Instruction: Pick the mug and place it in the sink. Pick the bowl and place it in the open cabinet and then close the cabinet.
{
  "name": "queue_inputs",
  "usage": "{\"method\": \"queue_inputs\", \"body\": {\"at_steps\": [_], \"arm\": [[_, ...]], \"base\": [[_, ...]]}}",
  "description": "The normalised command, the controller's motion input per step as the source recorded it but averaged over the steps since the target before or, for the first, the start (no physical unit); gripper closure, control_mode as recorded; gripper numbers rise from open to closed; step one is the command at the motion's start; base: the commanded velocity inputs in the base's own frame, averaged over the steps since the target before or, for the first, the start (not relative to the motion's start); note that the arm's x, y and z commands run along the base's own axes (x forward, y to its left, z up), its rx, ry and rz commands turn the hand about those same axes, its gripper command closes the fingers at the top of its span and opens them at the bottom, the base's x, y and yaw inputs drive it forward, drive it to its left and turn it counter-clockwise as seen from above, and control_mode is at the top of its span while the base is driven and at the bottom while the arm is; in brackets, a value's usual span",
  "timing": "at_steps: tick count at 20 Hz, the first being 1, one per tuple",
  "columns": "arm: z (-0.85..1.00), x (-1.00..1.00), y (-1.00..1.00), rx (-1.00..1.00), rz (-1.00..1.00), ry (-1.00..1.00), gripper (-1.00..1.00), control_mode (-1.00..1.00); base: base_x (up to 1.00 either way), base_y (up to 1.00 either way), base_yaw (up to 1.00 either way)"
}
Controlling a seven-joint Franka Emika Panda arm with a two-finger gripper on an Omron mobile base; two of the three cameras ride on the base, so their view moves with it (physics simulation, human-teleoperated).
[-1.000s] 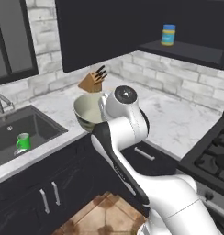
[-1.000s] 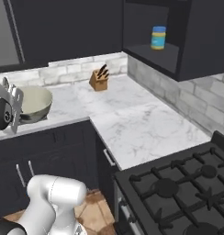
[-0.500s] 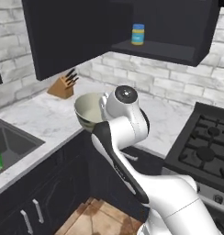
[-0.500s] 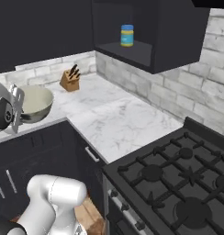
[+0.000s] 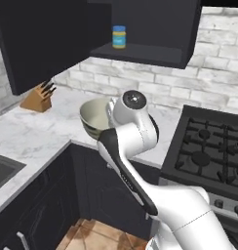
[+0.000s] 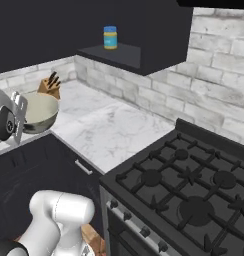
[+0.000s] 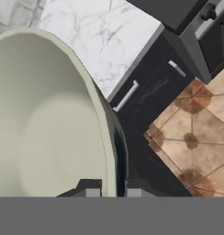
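Left base view: bowl (image 5: 95, 116) carried above the table (image 5: 38, 128) edge, well below the open cabinet (image 5: 140, 52) shelf. Best to raise it level first, then move in over the shelf, away from the jar (image 5: 119, 36).

Right base view: bowl (image 6: 40, 112) held by the rim, far left of the stove (image 6: 194, 185), lower than the cabinet shelf.

Hand view: gripper (image 7: 109, 190) nearly closed, clamping the bowl's (image 7: 45, 128) rim, one finger on each side of the wall. Must avoid tilting.
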Motion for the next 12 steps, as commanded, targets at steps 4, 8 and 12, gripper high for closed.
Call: {"method": "queue_inputs", "body": {"at_steps": [4,8,12], "arm": [[0.0,0.0,0.0,0.0,0.0,0.0,1.0,1.0],[0.0,0.0,0.0,0.0,0.0,0.0,1.0,1.0],[0.0,0.0,0.0,0.0,0.0,0.0,1.0,1.0]], "base": [[0.23,0.0,-0.19],[0.52,0.0,-0.12],[0.62,0.0,-0.09]]}}
